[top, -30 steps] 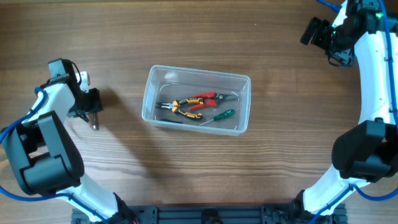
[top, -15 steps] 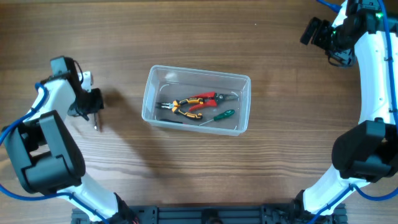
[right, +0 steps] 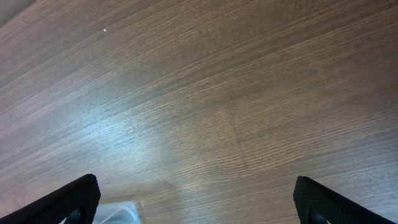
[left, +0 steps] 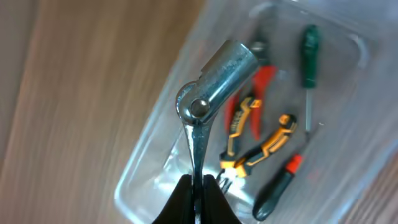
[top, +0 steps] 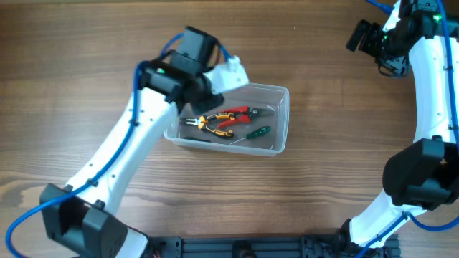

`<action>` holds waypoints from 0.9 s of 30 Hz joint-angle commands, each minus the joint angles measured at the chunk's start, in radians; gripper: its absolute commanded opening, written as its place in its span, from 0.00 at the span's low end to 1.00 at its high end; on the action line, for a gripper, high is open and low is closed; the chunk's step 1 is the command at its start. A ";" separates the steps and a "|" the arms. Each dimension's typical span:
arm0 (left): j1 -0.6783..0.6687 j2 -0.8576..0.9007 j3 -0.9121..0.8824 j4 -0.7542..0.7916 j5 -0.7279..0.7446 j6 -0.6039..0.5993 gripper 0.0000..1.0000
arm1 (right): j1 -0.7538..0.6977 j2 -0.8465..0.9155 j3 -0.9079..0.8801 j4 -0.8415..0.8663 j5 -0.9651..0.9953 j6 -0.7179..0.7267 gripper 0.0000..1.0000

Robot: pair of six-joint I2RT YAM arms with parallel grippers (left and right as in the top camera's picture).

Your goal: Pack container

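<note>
Clear container [top: 282,107] near the middle of the table [top: 323,193], upright, open-topped, long sides running left to right. Flat on its floor: red pliers [top: 239,112] and orange pliers [top: 209,124] crossing near the centre. Just beside them toward the front right, a green screwdriver [top: 257,132]. Also a black screwdriver [left: 273,190] with an orange collar, clear only from the left wrist. Bare floor along the back wall and at the right end.

Over the container's back left corner, the left arm [top: 136,143], stretched diagonally from the near left edge of the table, wrist bent down above the rim. Left gripper [left: 198,185] pinched almost closed on the thin shank of a metal wrench [left: 219,74], fingertips pressed on either side of it. Wrench lifted above the tools, round socket head over the left wall as seen from the wrist. Touching the rim or not: cannot tell.

Right gripper [top: 362,36] at the back right corner of the table, well apart from the container. Fingers [right: 71,199] spread wide, nothing held, only wood grain below.

Open wood on every side of the container: broad to the left and front, narrower behind.
</note>
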 commanded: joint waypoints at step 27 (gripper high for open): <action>0.177 -0.083 0.140 0.134 -0.216 -0.617 1.00 | 0.061 0.018 -0.024 -0.077 -0.356 0.065 0.62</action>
